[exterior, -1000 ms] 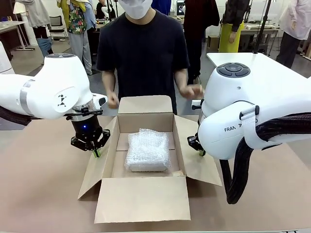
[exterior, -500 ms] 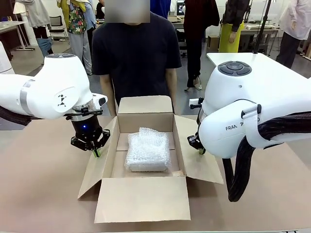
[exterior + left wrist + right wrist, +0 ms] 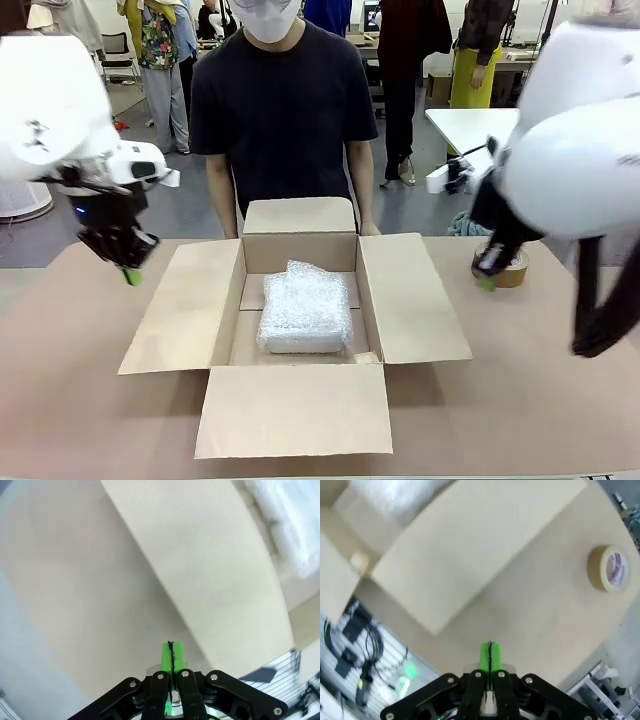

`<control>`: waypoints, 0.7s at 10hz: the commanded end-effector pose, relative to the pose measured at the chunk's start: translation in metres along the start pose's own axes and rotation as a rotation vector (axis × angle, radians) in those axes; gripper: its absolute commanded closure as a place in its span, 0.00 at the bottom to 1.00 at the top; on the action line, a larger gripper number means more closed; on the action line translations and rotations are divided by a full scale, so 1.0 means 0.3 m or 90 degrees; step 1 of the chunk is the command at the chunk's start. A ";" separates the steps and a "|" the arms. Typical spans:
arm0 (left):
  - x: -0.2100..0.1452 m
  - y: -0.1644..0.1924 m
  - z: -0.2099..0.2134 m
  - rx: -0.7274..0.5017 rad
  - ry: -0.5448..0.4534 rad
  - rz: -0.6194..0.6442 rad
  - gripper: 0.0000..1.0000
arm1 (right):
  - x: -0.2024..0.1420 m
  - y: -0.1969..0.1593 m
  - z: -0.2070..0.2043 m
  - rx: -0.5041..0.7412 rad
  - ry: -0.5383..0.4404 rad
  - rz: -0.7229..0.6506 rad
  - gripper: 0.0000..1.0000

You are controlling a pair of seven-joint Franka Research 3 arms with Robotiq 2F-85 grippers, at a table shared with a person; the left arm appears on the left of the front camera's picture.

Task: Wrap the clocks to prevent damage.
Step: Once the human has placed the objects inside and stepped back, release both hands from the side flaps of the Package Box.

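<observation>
The left gripper [image 3: 130,274] hangs over the left side of the table [image 3: 70,400], green pads pressed together on nothing, just off the outer edge of the left flap. In the middle the cardboard box [image 3: 300,252] sits open, all four flaps spread, with a bubble-wrapped bundle [image 3: 303,310] lying on its floor. A person [image 3: 285,110] stands right behind it. Over to the right, the right gripper [image 3: 487,284], likewise pinched closed and empty, hovers by a roll of tape [image 3: 516,271]

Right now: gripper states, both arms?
Left gripper: shut, pads together, holding nothing.
Right gripper: shut, pads together, holding nothing.
</observation>
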State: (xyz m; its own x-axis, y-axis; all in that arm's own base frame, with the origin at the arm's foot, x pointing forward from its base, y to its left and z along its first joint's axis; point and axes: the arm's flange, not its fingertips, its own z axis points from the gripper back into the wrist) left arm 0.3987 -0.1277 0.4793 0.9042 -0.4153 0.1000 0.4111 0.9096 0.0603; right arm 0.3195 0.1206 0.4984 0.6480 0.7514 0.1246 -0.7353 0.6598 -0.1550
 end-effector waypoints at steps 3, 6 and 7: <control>-0.142 0.137 0.077 0.016 -0.075 -0.083 1.00 | -0.099 -0.082 0.103 0.007 -0.020 0.011 0.99; -0.085 0.100 0.082 0.003 -0.037 -0.078 1.00 | -0.095 -0.055 0.095 0.007 0.001 0.051 0.99; -0.119 0.126 0.095 0.003 -0.048 -0.087 1.00 | -0.108 -0.066 0.114 0.008 -0.009 0.046 0.99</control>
State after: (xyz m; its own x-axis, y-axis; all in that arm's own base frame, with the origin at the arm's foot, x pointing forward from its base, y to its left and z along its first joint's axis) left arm 0.3806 -0.0840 0.5013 0.8298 -0.5367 0.1527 0.5313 0.8436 0.0779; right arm 0.3061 0.0852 0.5300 0.5869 0.8002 0.1236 -0.7855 0.5997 -0.1530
